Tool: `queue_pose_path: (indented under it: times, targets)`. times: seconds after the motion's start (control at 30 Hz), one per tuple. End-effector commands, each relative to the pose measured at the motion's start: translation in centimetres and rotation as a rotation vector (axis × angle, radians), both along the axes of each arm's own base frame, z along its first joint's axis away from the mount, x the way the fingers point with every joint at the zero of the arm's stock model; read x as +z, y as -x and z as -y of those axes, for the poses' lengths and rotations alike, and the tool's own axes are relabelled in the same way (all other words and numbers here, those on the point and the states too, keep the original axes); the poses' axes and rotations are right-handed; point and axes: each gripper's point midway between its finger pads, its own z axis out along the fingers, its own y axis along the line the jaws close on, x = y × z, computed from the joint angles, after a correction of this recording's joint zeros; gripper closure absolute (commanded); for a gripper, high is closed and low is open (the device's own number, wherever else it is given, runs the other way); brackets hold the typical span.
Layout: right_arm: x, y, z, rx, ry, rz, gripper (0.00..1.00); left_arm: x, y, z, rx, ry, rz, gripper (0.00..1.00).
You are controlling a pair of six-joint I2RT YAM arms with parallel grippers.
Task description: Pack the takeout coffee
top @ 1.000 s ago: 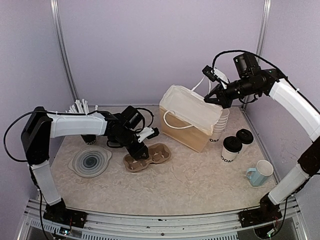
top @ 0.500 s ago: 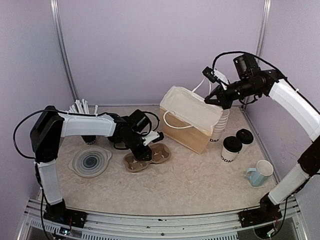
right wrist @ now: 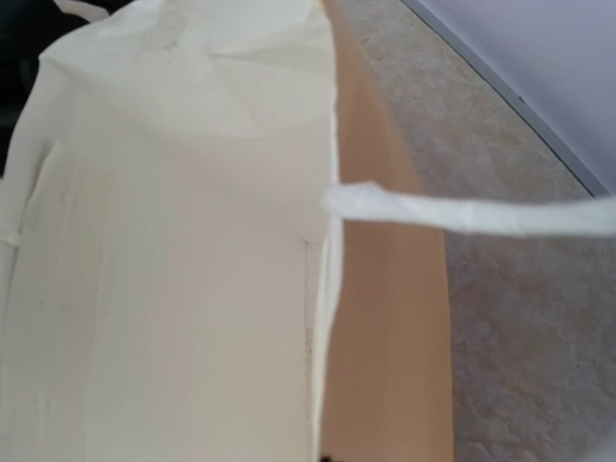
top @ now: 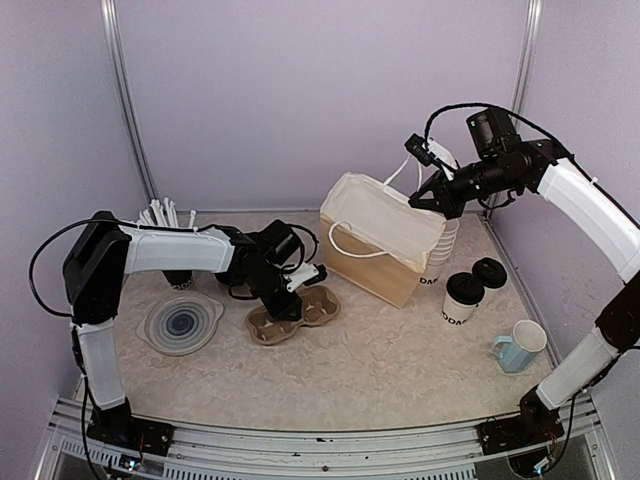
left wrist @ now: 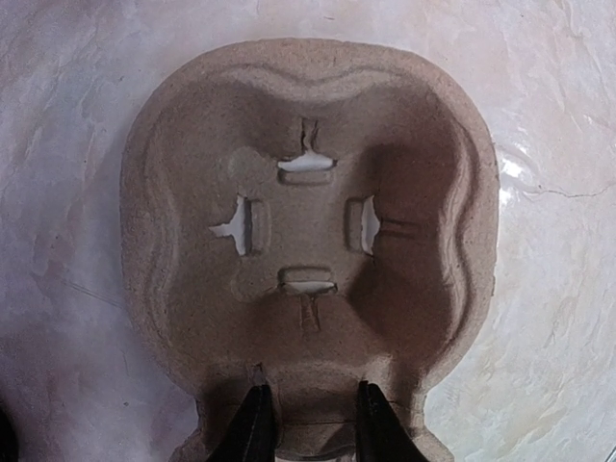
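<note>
Your left gripper [left wrist: 313, 428] narrowed astride the middle ridge of the cup carrier [left wrist: 308, 192], left of the paper bag [top: 375, 240]; I cannot tell whether it gripped. Your right gripper [top: 430, 198] kept pinching the bag's rim. Both coffee cups [top: 463, 297] stood unpacked right of the bag.

A light blue mug [top: 521, 345] stood near the right edge of the bench [top: 380, 375]. Lidless white cups [top: 440, 250] were stacked beside an open paper bag [top: 375, 235] toward the far right corner. A cardboard cup carrier [top: 318, 308] lay mid-bench, with a round clear lid [top: 181, 323] toward the left edge.
</note>
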Motion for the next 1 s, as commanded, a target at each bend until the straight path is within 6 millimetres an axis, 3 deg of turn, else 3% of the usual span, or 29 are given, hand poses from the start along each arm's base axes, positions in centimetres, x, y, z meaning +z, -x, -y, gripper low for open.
queue_pose_path:
  times: [0.0,0.13,0.3,0.5,0.77,0.97]
  targets:
    - [0.4,-0.1,0.5,-0.007,-0.004,0.020,1.00,2.9,0.3,0.2,0.031,0.032,0.011,0.80]
    - [0.3,-0.2,0.5,-0.004,0.004,0.025,1.00,6.8,1.4,-0.7,0.066,0.079,0.030,0.81]
    - [0.3,0.0,-0.1,0.034,-0.008,0.016,1.00,13.6,2.5,-2.5,0.126,0.165,0.101,0.81]
    - [1.2,1.0,-1.4,0.129,-0.060,-0.019,1.00,25.2,4.1,-2.9,0.137,0.364,0.258,0.79]
    - [1.0,4.8,-3.6,0.301,-0.094,-0.070,1.00,40.3,7.5,-0.8,0.021,0.655,0.455,0.78]
    - [0.5,8.4,-5.4,0.427,-0.095,-0.101,1.00,46.5,10.7,2.4,-0.142,0.899,0.502,0.77]
